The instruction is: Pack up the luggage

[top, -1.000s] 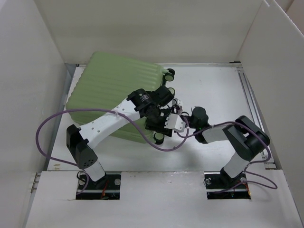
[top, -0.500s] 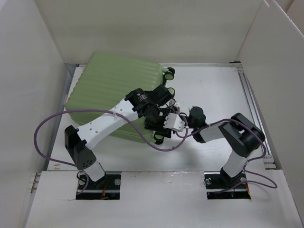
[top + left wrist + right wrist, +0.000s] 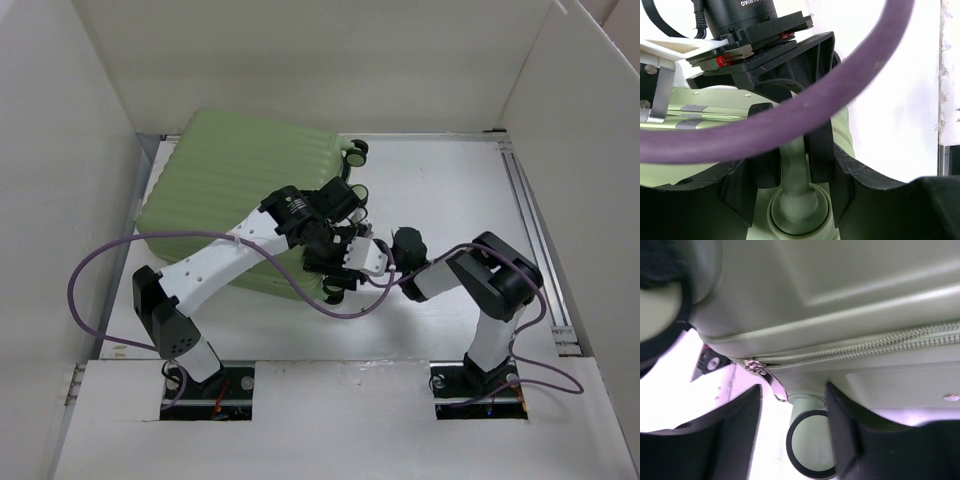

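The luggage [image 3: 225, 190] is a light green ribbed suitcase lying closed at the back left, with black wheels on its right edge. My left gripper [image 3: 335, 272] reaches over it. In the left wrist view the gripper [image 3: 792, 165] is shut on a light green wheel stem [image 3: 797, 200] of the luggage. My right gripper [image 3: 372, 262] is at the same edge. In the right wrist view it [image 3: 792, 440] is open. A silver zipper pull [image 3: 767, 377] hangs just above the gap and a black-rimmed wheel [image 3: 812, 450] sits between the fingers [image 3: 725, 440].
White walls enclose the table on the left [image 3: 60, 200], back and right [image 3: 580, 180]. A purple cable [image 3: 100, 270] loops from the left arm and crosses the left wrist view [image 3: 805, 110]. The right arm's wrist body [image 3: 750, 30] is close in front of the left gripper.
The right arm has folded and moved its gripper left, closer to the suitcase's wheel edge. The left gripper has stayed on the suitcase.
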